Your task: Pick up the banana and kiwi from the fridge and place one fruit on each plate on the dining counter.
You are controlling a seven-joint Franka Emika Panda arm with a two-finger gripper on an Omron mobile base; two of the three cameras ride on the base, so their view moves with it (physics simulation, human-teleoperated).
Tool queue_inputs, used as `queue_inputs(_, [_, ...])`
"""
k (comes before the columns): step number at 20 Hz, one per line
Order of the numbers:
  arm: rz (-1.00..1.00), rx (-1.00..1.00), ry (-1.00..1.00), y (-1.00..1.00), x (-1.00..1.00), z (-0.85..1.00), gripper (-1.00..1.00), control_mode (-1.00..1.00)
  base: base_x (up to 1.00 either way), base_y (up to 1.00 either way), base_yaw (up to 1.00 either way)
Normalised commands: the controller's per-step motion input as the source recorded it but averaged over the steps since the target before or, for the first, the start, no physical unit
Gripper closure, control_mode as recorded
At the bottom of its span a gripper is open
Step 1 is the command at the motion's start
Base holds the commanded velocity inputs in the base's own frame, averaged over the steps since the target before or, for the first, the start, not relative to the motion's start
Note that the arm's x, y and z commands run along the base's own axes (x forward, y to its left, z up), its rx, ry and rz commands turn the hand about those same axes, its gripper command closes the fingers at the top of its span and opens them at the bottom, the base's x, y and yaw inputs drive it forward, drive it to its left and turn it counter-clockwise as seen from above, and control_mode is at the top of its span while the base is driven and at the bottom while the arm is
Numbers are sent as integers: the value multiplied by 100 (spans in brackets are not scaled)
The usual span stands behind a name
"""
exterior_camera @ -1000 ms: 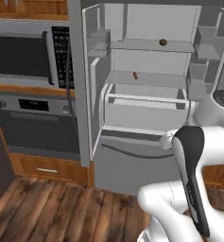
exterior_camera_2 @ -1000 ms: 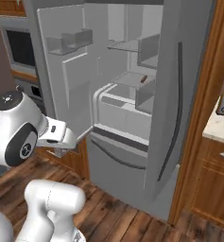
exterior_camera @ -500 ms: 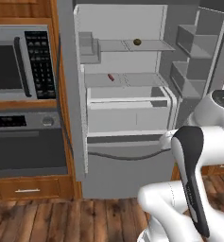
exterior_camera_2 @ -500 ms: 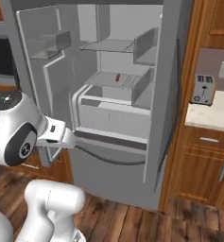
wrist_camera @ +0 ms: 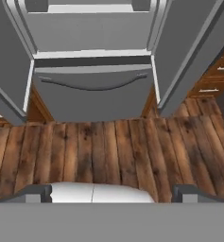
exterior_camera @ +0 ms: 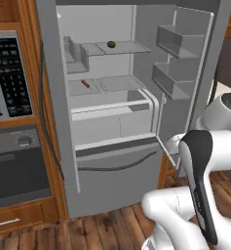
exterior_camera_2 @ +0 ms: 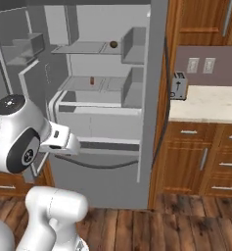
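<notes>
From the left you have the oven (exterior_camera: 14,166), then the fridge (exterior_camera: 117,185) with both doors swung wide: the kiwi (exterior_camera: 111,44) sits on the top shelf, and a small dark red thing (exterior_camera: 86,83) lies on the shelf below, left of it. Your tool (wrist_camera: 113,191) is spread wide and empty, pointing down at the wood floor (wrist_camera: 108,146) in front of the fridge drawer. A toaster (exterior_camera_2: 178,86) stands on the surface (exterior_camera_2: 210,105) to the right.

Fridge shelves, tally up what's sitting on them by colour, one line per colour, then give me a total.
Brown: 1, the kiwi on the upper shelf.
Red-brown: 1, a small item on the shelf below; too small to identify.
Total: 2 in the fridge.
</notes>
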Motion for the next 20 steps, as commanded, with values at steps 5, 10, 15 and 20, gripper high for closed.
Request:
queue_inputs(5, [0, 0, 0, 0, 0, 0, -100, 100, 62, 25, -2])
queue_inputs(10, [0, 0, 0, 0, 0, 0, -100, 100, 56, -10, 11])
queue_inputs(15, [0, 0, 0, 0, 0, 0, -100, 100, 36, -29, 15])
queue_inputs(20, [0, 0, 0, 0, 0, 0, -100, 100, 39, -53, 12])
